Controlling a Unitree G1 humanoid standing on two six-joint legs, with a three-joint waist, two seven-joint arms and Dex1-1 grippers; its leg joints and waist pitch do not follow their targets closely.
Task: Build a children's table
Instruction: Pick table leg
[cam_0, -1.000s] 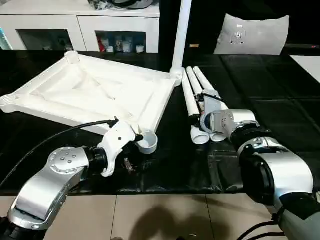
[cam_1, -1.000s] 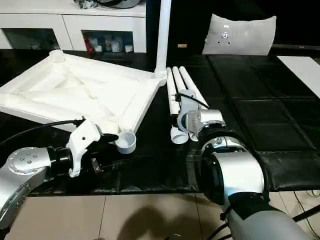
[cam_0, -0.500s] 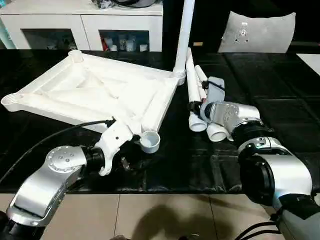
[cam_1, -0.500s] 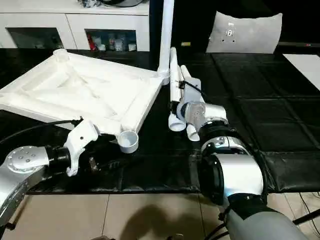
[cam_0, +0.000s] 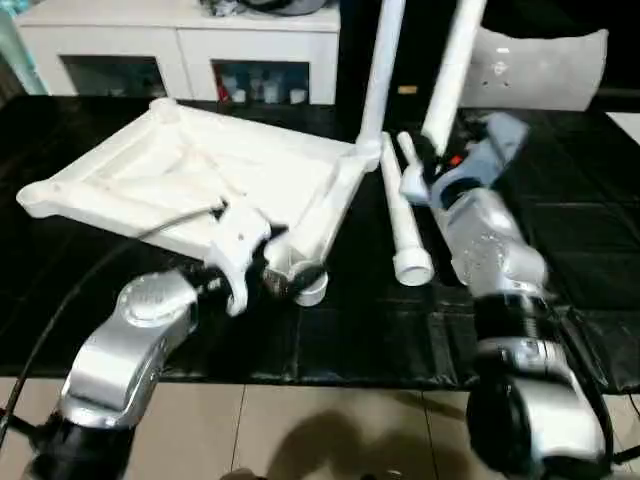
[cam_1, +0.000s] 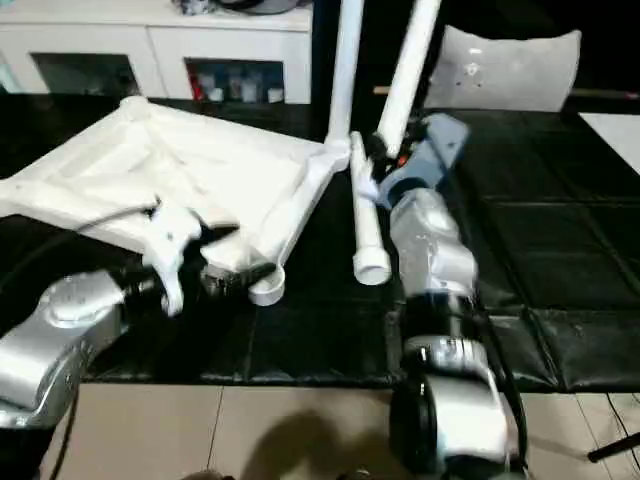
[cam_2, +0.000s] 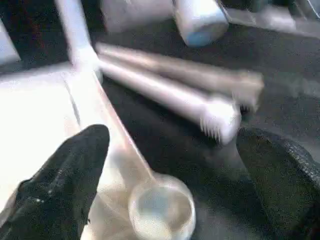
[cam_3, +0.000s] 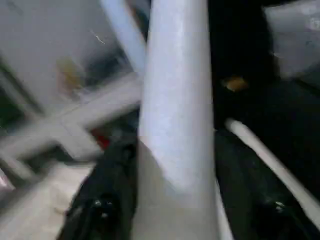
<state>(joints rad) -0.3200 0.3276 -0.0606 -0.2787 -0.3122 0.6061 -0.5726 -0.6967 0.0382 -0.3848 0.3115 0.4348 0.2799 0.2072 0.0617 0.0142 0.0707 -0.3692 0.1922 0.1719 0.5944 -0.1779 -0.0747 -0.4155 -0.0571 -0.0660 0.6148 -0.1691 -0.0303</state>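
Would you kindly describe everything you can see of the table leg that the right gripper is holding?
The leg is a long, round, smooth white tube that looks like plastic. The right gripper is closed around its lower part, and it is lifted off the black surface, standing nearly upright and leaning slightly, its top running past the picture's edge. It rises beside the leg already fitted in the tabletop's far corner.
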